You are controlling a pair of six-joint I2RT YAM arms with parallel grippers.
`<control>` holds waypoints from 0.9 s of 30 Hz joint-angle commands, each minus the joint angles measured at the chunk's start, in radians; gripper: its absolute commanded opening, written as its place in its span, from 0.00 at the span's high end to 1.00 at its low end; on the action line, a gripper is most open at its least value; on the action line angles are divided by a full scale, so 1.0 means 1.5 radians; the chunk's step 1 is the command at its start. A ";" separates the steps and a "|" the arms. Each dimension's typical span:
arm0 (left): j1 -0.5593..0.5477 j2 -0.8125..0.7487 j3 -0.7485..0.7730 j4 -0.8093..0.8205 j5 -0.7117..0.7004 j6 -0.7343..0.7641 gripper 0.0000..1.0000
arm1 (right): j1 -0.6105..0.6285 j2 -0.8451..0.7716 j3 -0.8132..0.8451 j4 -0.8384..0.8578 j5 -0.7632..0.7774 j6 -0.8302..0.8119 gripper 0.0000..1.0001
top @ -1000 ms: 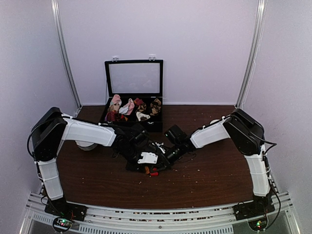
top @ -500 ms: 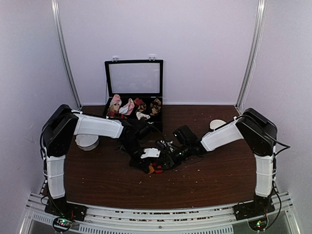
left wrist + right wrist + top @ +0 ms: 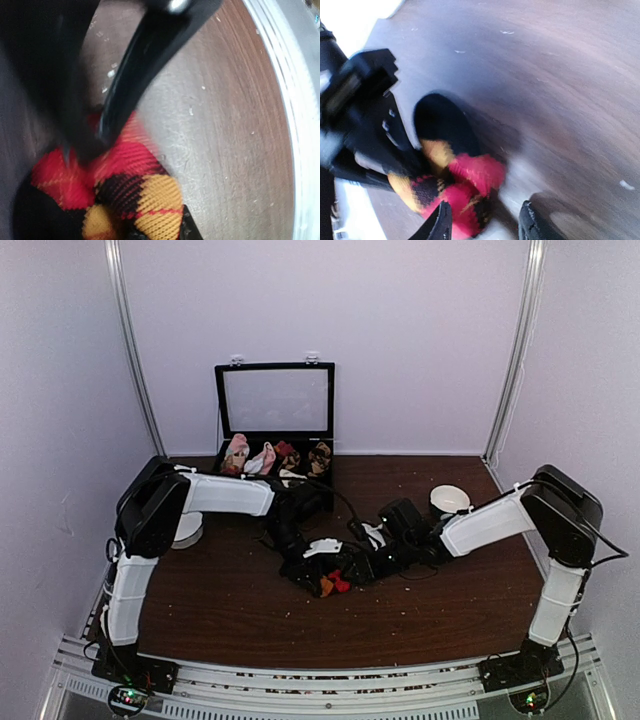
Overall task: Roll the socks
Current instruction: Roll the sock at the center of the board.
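Observation:
The socks [image 3: 330, 582] are a black bundle with red and orange diamonds, lying at the middle of the brown table. In the left wrist view the socks [image 3: 145, 200] fill the lower left, and my left gripper [image 3: 82, 147] has its dark fingers pinched together on the red knit. From above, the left gripper [image 3: 312, 558] sits on the bundle's left top. My right gripper [image 3: 362, 565] is just right of the bundle. In the right wrist view the right gripper [image 3: 486, 225] has its fingertips well apart, with the socks [image 3: 465, 185] just ahead of them and not clamped.
An open black case [image 3: 312, 502] holding several pink, white and dark sock bundles stands behind the arms, its lid [image 3: 274, 400] upright. A white bowl [image 3: 448, 500] sits at the right and another white dish [image 3: 188, 530] at the left, partly under the left arm. Crumbs dot the table.
Both grippers and the sock bundle have shifted to the right. The right gripper has opened and let go of the socks. The left gripper keeps its hold.

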 commanded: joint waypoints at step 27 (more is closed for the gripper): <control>0.124 0.212 0.112 -0.240 0.115 -0.120 0.93 | 0.145 -0.479 -0.395 0.342 0.548 -0.258 0.00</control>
